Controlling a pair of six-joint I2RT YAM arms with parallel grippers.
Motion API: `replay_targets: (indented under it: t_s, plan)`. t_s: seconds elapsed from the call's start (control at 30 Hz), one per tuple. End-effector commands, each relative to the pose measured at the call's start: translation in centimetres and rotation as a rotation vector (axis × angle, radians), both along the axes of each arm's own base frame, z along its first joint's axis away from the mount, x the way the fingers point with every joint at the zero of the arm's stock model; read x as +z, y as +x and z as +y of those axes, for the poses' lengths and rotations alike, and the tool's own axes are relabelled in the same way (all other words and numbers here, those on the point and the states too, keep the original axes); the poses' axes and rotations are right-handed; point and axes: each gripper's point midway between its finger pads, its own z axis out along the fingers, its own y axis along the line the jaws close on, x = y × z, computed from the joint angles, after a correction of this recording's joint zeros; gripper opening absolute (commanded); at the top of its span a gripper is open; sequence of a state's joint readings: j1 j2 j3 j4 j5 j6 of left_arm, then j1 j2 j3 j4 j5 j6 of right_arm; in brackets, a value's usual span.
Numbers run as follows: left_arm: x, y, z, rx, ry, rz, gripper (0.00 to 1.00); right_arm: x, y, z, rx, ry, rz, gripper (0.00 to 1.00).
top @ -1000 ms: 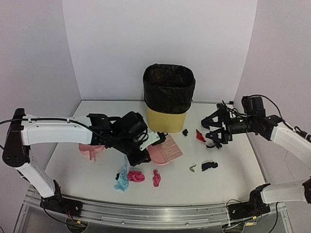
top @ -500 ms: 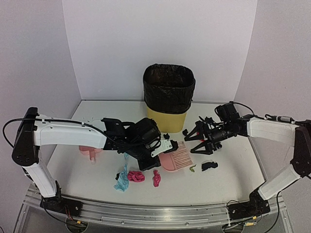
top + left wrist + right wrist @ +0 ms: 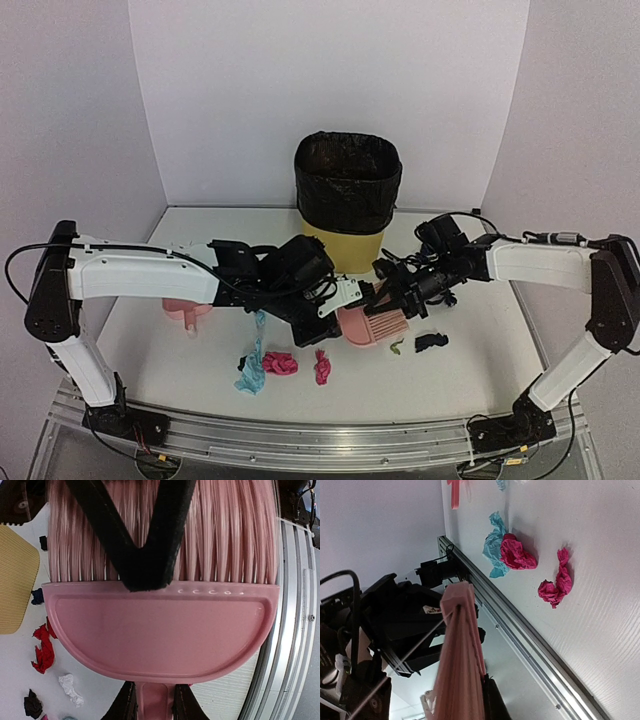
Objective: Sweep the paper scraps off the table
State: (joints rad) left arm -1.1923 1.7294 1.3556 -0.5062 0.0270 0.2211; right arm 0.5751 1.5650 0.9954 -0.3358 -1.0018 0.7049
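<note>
A second ago the right gripper [image 3: 390, 302] hung spread wide over the right side of the table [image 3: 150, 365], well apart from the brush [image 3: 372, 326]. It has since crossed to the left and closed, and it now pinches the brush's bristles. The left wrist view shows one of its dark fingers [image 3: 147, 572] lying across the bristle face, and its own view shows the brush edge-on between its fingers. The left gripper [image 3: 154, 707] stays pinched on the brush handle. Its arm has carried the brush to the right, farther from the dustpan [image 3: 185, 310], which lies where it was on the left. The bin [image 3: 347, 200] has not moved.

The scraps are small crumpled twists of paper, all lying on the table. Near the front, left of centre, a blue scrap [image 3: 252, 372] touches a pink scrap [image 3: 280, 363], and a second pink one [image 3: 322, 367] lies just to its right. None of these has shifted. A black scrap [image 3: 430, 342] and a small olive scrap [image 3: 397, 347] lie just right of the brush, in their earlier places. The red scrap [image 3: 44, 647] that lay beside the right gripper is now hidden under that arm from above. The left wrist view shows it near a white scrap [image 3: 70, 689] and dark bits, close to the bin's yellow side.
</note>
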Motion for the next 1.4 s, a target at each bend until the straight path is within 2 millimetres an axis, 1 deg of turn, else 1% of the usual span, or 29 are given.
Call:
replay_targets:
  t_s: [0.0,0.07,0.1,0.2,0.23,0.3,0.37,0.4,0.43,0.5,0.57,0.6,0.63,0.67,0.7,0.77,0.83,0.9,0.97,1.0,1.03,1.13,1.27,1.37]
  plan:
    - [3.5,0.8,-2.0,-0.004,-0.110,-0.067,0.03,1.9,-0.7,0.4,0.035,0.053,0.000,0.01]
    - [3.7,1.5,-1.6,0.038,-0.112,-0.089,0.14,2.1,-0.7,0.4,0.032,0.054,-0.008,0.00]
    - [4.1,1.7,-1.5,0.055,-0.120,-0.097,0.26,2.3,-0.7,0.3,0.026,0.051,-0.019,0.00]
    - [5.0,2.0,-0.8,0.114,-0.164,-0.099,0.68,2.8,-0.4,0.0,0.004,0.042,-0.077,0.00]
    - [5.4,2.1,-0.3,0.139,-0.178,-0.102,0.76,3.0,-0.4,-0.1,-0.001,0.043,-0.091,0.00]
    - [6.2,2.2,0.9,0.188,-0.226,-0.108,0.86,3.4,-0.4,-0.3,-0.013,0.042,-0.118,0.00]
    - [7.5,2.3,2.1,0.251,-0.315,-0.103,0.96,3.5,0.0,-0.7,-0.039,0.032,-0.144,0.00]
    - [8.2,2.3,2.8,0.279,-0.356,-0.101,0.99,3.6,0.3,-1.0,-0.055,0.031,-0.150,0.00]
    - [8.1,2.3,3.6,0.314,-0.385,-0.086,1.00,4.0,0.9,-1.3,-0.079,0.038,-0.156,0.00]
    - [9.5,3.1,5.7,0.422,-0.477,-0.061,1.00,5.1,2.0,-1.6,-0.129,0.088,-0.172,0.00]
    - [10.8,4.8,8.0,0.582,-0.606,-0.009,1.00,6.6,3.2,-1.8,-0.186,0.174,-0.211,0.00]
    - [11.4,6.0,9.3,0.683,-0.699,0.047,1.00,7.4,3.7,-1.9,-0.215,0.209,-0.243,0.00]
    - [12.1,6.9,10.7,0.763,-0.793,0.111,1.00,7.8,4.1,-2.1,-0.243,0.227,-0.268,0.00]
    - [12.7,7.3,11.9,0.813,-0.879,0.175,1.00,8.1,4.4,-2.3,-0.267,0.235,-0.289,0.00]
    - [13.1,7.3,12.4,0.822,-0.948,0.236,1.00,8.2,4.6,-2.4,-0.284,0.240,-0.303,0.00]
    - [14.3,6.3,12.8,0.775,-1.076,0.323,1.00,8.7,4.9,-2.6,-0.310,0.256,-0.335,0.00]
    - [14.7,5.7,12.9,0.756,-1.119,0.369,1.00,9.4,5.2,-2.6,-0.330,0.287,-0.362,0.00]
    - [14.7,5.6,12.8,0.761,-1.136,0.417,1.00,10.5,5.6,-2.6,-0.355,0.339,-0.396,0.00]
    - [14.8,5.3,11.8,0.732,-1.141,0.467,1.00,11.8,5.9,-2.4,-0.368,0.398,-0.416,0.00]
    - [14.9,5.2,11.0,0.708,-1.134,0.494,0.99,12.1,6.0,-2.3,-0.368,0.417,-0.416,0.00]
    - [15.4,5.0,10.1,0.678,-1.133,0.521,0.98,12.4,6.1,-2.2,-0.366,0.434,-0.417,0.00]
    - [15.9,4.9,7.9,0.602,-1.123,0.565,0.93,13.2,6.2,-1.9,-0.355,0.474,-0.410,0.00]
    - [16.3,5.6,6.5,0.594,-1.149,0.590,0.88,14.5,5.9,-1.9,-0.344,0.518,-0.431,0.00]
    - [17.4,5.7,6.0,0.547,-1.224,0.609,0.84,14.6,5.6,-1.9,-0.332,0.523,-0.418,0.00]
